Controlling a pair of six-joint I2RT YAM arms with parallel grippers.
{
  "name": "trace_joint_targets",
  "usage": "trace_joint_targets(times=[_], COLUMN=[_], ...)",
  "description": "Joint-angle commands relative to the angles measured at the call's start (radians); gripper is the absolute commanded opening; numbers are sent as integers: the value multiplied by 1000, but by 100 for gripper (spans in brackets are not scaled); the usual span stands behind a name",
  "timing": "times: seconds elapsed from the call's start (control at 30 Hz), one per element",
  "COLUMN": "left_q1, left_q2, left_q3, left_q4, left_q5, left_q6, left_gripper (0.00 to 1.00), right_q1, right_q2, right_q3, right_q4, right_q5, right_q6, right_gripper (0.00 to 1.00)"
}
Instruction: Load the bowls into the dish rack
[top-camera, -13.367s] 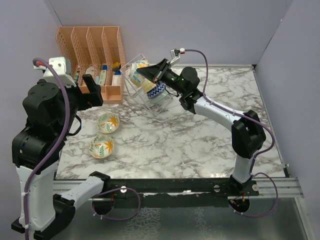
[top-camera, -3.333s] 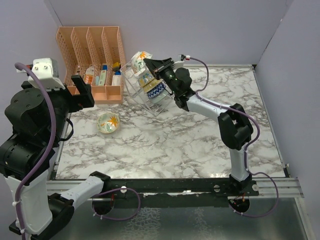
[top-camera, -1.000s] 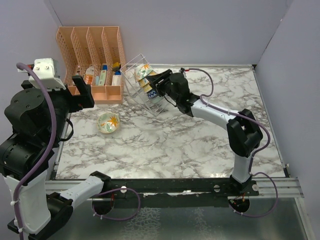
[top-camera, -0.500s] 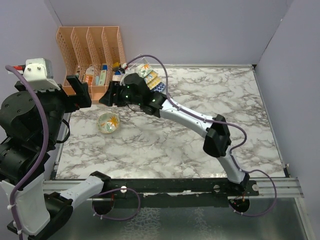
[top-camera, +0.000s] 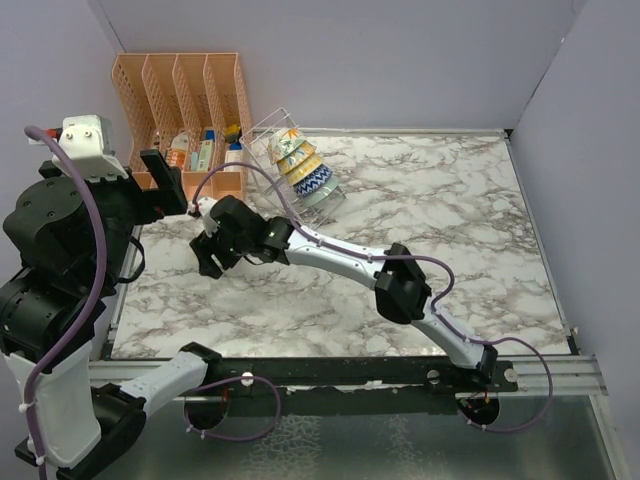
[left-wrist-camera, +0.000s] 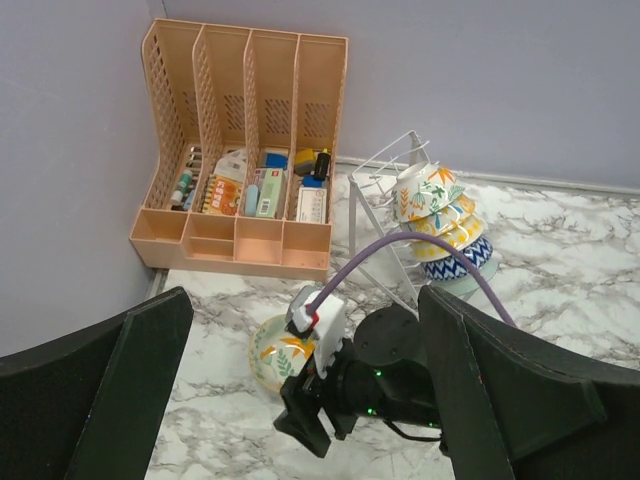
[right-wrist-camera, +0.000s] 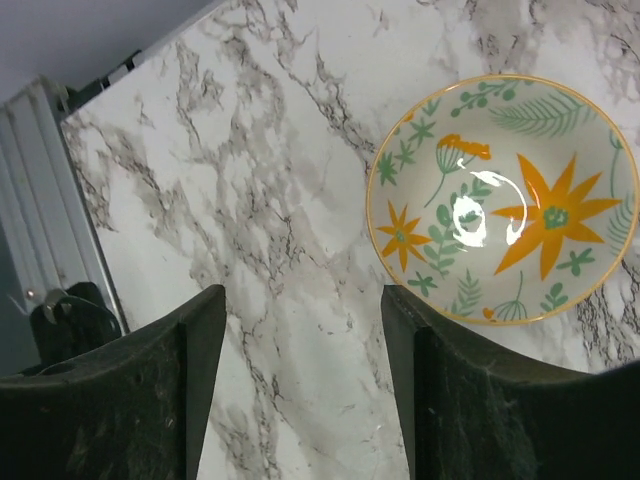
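**Top external view: one bowl left to load**

We find the dish rack (top-camera: 262, 140) at the back of the table (top-camera: 450, 210), just beside the orange file organizer (top-camera: 180, 95). A nested stack of bowls (top-camera: 302, 168) leans in its wire slots. From the left wrist camera we count at least four in that stack, perhaps five, with a blue zigzag one low in the pile and a floral one on top. We judge the job mostly done.

What is left is a single loose bowl (right-wrist-camera: 505, 195), cream with orange flowers and green sprigs. It sits upright on the marble, well apart from the rack and towards the left side of the table.

Our right gripper (right-wrist-camera: 305, 370) reaches across to that spot and hangs over it, jaws spread wide and holding nothing. In its wrist camera the bowl is not between the fingers. It lies ahead and off to one side, its rim just past one finger's tip. We cannot tell how high the fingers are above it.

Our left gripper (top-camera: 168, 185) is raised near the organizer, also wide open and empty.
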Motion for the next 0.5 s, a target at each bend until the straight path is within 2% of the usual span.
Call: trace_joint_targets(times=[0.0, 0.17, 0.47], left_q1=[-3, -3, -3], left_q2=[15, 27, 49], left_q3=[-5, -17, -17], left_q4=[4, 2, -2], left_q5=[-8, -7, -3], left_q6=[-10, -11, -3], left_gripper=[99, 99, 99], right_q1=[22, 22, 22], right_q2=[46, 87, 128], right_q3=[38, 55, 49], right_q4=[30, 42, 108], right_q5=[-6, 15, 78], right_q6=[-200, -315, -379], right_gripper=[66, 68, 67])
